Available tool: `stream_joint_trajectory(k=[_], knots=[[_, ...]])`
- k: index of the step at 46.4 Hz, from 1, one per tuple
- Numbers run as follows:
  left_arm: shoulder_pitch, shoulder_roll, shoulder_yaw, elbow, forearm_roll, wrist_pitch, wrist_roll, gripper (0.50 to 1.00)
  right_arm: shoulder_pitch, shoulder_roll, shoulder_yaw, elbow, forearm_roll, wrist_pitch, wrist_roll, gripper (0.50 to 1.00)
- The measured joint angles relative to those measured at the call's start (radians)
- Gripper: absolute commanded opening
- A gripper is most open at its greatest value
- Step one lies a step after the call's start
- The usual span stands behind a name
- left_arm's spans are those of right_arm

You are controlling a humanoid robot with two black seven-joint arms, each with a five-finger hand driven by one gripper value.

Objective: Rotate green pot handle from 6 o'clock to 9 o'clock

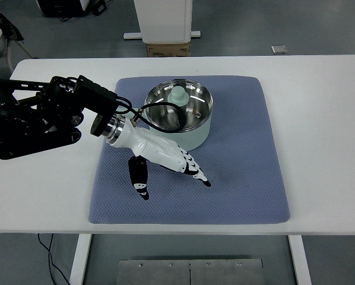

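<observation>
A pale green pot [186, 133] with a glass lid and a green knob [178, 95] stands at the back middle of the blue mat [243, 178]. My left hand [171, 181] lies low over the mat just in front of the pot's near-left side. Its white fingers [189, 163] stretch out to the right and the thumb [139, 178] points toward me. The hand holds nothing. The pot's handle shows in part at its left side, behind the wrist and cable. The black left arm [41, 116] comes in from the left edge.
The mat lies on a white table [320, 119] whose near edge runs along the bottom. Beyond the far edge, a cardboard box [168, 49] and a white stand base [162, 32] sit on the floor.
</observation>
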Motion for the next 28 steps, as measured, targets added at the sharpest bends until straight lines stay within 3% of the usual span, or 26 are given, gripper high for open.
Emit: stream_joint_trajectory(k=[28], knots=[[0.062,-0.027,-0.152,0.022,-0.499,0.023,0.0,1.0,0.0,0.0,0.0,0.0,0.0,0.0,0.0,1.0]])
